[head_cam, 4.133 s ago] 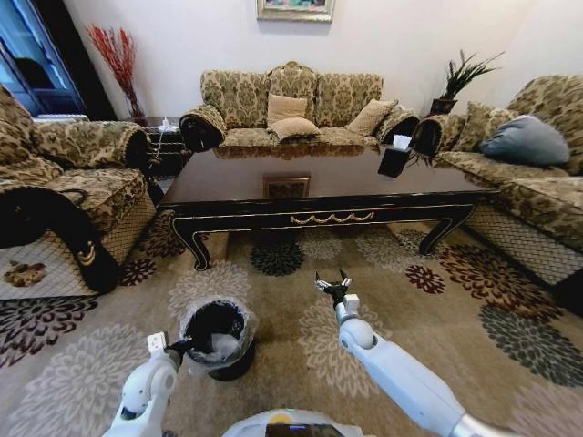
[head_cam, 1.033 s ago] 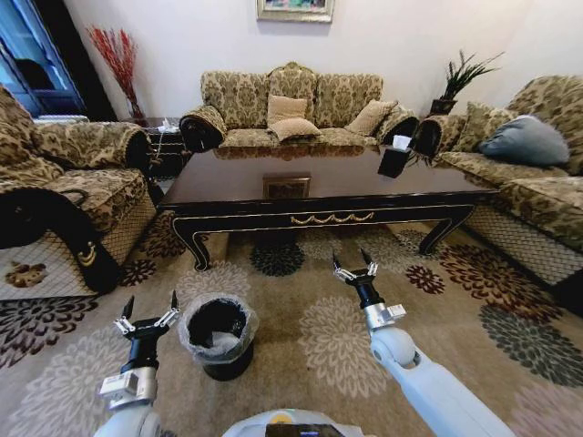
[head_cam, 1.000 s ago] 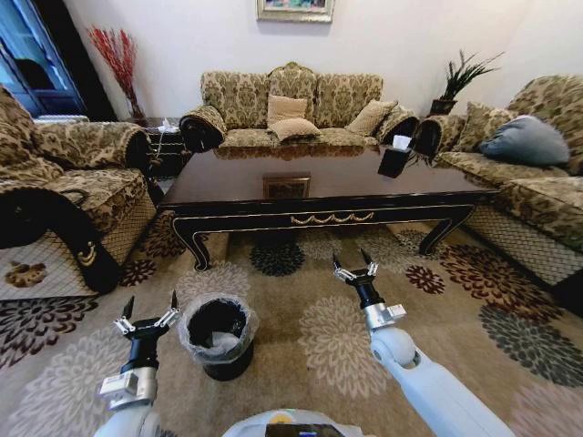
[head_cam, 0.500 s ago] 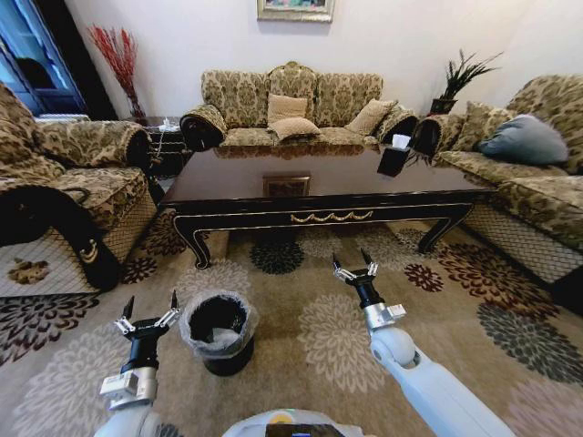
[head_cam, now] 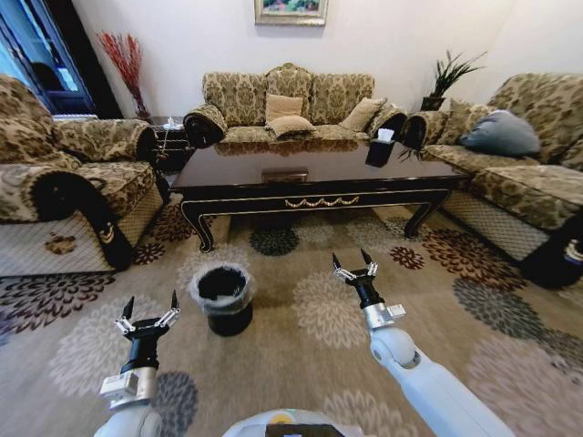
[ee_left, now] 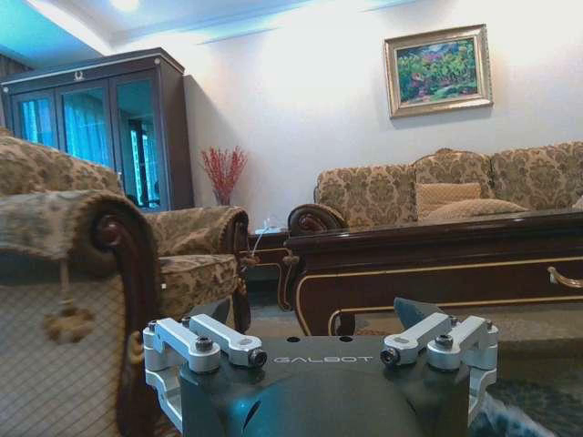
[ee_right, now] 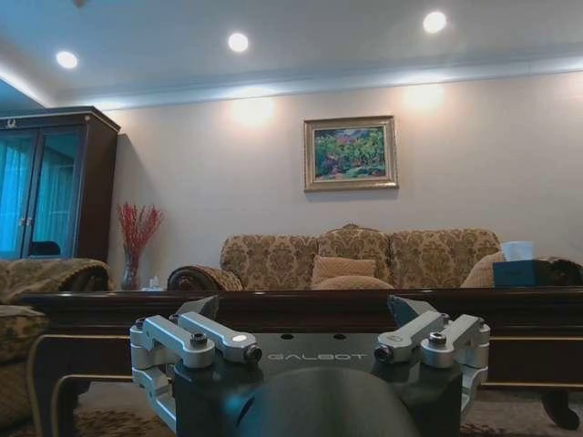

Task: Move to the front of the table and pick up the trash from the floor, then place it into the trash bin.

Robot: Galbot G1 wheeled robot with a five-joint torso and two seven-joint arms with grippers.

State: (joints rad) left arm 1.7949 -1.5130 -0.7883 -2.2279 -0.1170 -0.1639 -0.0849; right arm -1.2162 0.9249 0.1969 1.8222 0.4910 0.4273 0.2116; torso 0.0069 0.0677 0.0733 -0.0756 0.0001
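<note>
Two empty hands (head_cam: 147, 313) (head_cam: 352, 265) flanking trash bin (head_cam: 222, 297).

Both arms are reaching forward from the torso, wrists level; the left gripper (head_cam: 147, 312) is hanging low on the left with its fingers (head_cam: 127, 307) spread wide (nothing between them); the right gripper (head_cam: 354, 266) is sitting farther forward, fingers equally splayed and empty.

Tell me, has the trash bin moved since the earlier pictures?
No. The trash bin keeps its place on the carpet before the table; the whole view shifted, so the camera moved.
</note>
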